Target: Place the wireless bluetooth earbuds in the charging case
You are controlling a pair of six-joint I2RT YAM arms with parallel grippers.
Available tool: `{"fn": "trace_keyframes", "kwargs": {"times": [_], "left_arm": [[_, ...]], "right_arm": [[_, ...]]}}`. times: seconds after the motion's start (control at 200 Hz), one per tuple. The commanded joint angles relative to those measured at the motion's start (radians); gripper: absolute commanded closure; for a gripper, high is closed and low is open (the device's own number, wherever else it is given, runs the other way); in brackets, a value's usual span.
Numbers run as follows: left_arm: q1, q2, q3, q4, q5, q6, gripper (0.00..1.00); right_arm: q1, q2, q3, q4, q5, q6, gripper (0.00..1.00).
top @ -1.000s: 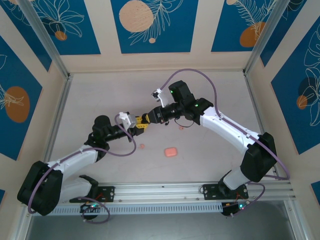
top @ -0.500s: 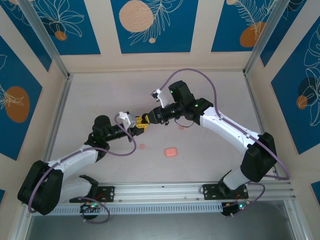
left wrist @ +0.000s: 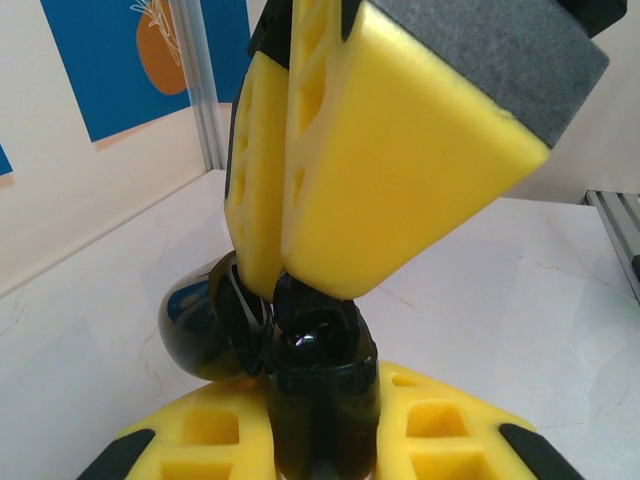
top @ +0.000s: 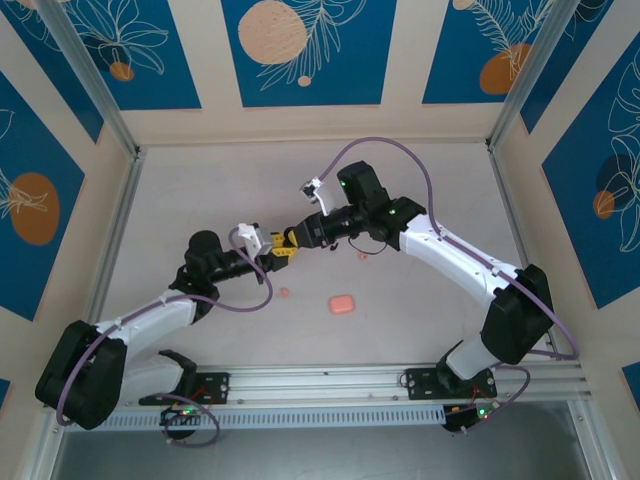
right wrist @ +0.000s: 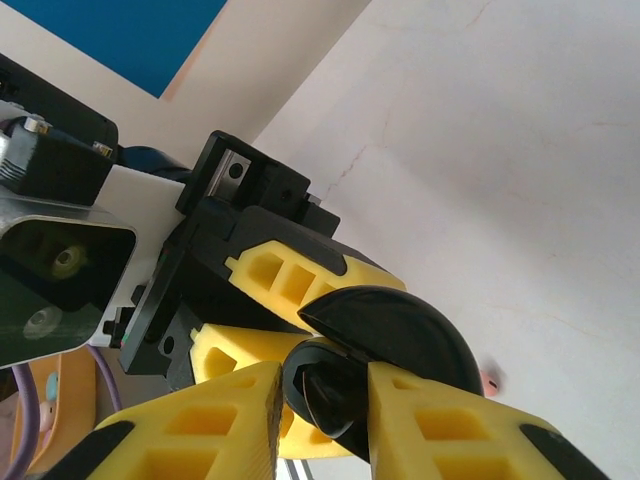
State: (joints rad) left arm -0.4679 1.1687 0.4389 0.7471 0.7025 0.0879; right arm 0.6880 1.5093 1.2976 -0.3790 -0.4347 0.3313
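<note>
blocked: left tool [top: 280, 250], right tool [top: 292, 241] on black piece [left wrist: 320, 350] | free: far table [top: 220, 180]

Seen from above, the left arm [top: 150, 320] rises from its base towards 2 o'clock, bends at the elbow, and points its forearm to 3 o'clock. The right arm [top: 450, 255] climbs towards 10 o'clock, then turns its wrist to about 8 o'clock. The left gripper [top: 281, 250] and right gripper [top: 293, 241] meet tip to tip near the middle. The left gripper's yellow fingers [left wrist: 200, 435] are clamped on a glossy black piece [left wrist: 320, 350]. The right gripper's fingers [right wrist: 190, 430] flank the same piece closely; whether they press it is unclear.
</note>
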Motion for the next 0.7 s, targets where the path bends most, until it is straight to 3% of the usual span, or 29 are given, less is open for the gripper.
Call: {"fn": "trace_keyframes", "kwargs": {"times": [0.0, 0.445, 0.695], "left_arm": [[-0.015, -0.005, 0.024, 0.043, 0.048, 0.007, 0.97], [-0.015, -0.005, 0.028, 0.037, 0.051, 0.009, 0.98], [-0.016, -0.005, 0.029, 0.038, 0.051, 0.007, 0.97]], "right_arm": [[0.035, 0.009, -0.009, 0.020, -0.075, -0.015, 0.71], [0.033, -0.009, -0.017, 0.068, -0.133, -0.015, 0.66], [0.030, -0.015, -0.020, 0.054, -0.084, -0.007, 0.64]]}}
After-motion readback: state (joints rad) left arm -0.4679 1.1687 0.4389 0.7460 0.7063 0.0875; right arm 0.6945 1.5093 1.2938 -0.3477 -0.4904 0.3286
